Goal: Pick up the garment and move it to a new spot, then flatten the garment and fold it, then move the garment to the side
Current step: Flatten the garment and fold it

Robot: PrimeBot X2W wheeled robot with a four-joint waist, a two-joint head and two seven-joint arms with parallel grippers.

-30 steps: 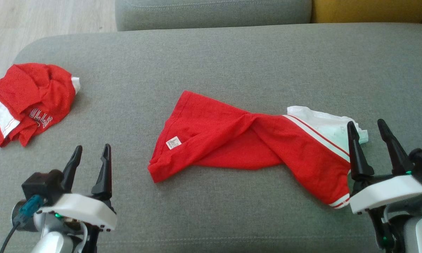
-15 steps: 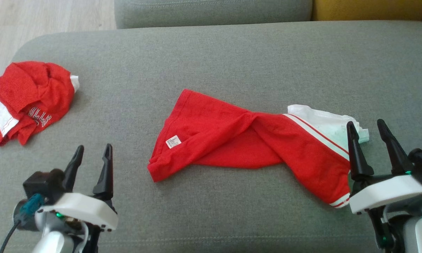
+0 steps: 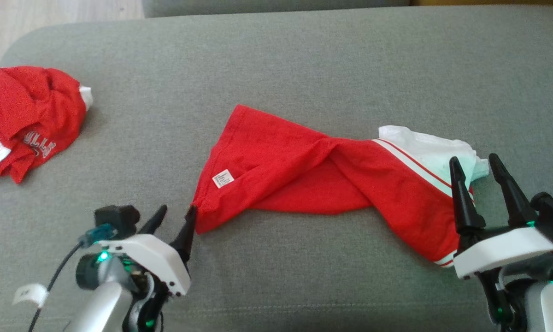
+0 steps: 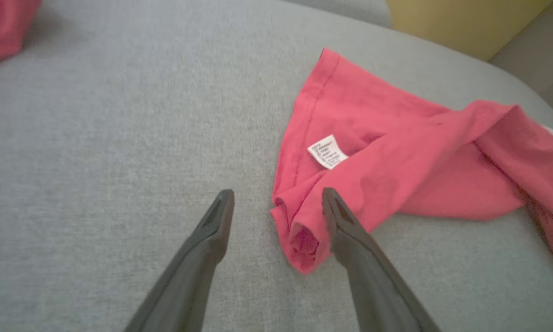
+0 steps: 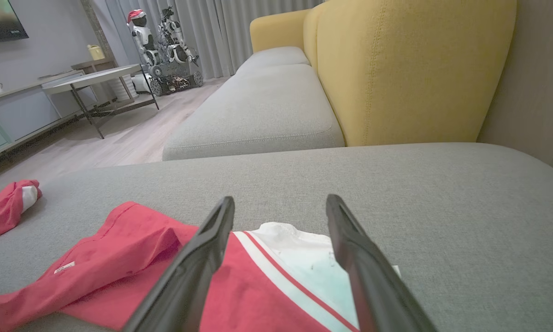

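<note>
Garment [image 3: 304,180], soft, limp and twisted on the sofa [image 3: 304,69], seems best pinched at its bunched corner, between the released jaws of the left gripper [image 4: 277,192]; the right gripper [image 3: 472,157] likewise gapes.

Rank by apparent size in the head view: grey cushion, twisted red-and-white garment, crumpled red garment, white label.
Largest first:
grey cushion
twisted red-and-white garment
crumpled red garment, cropped by the frame edge
white label
</note>
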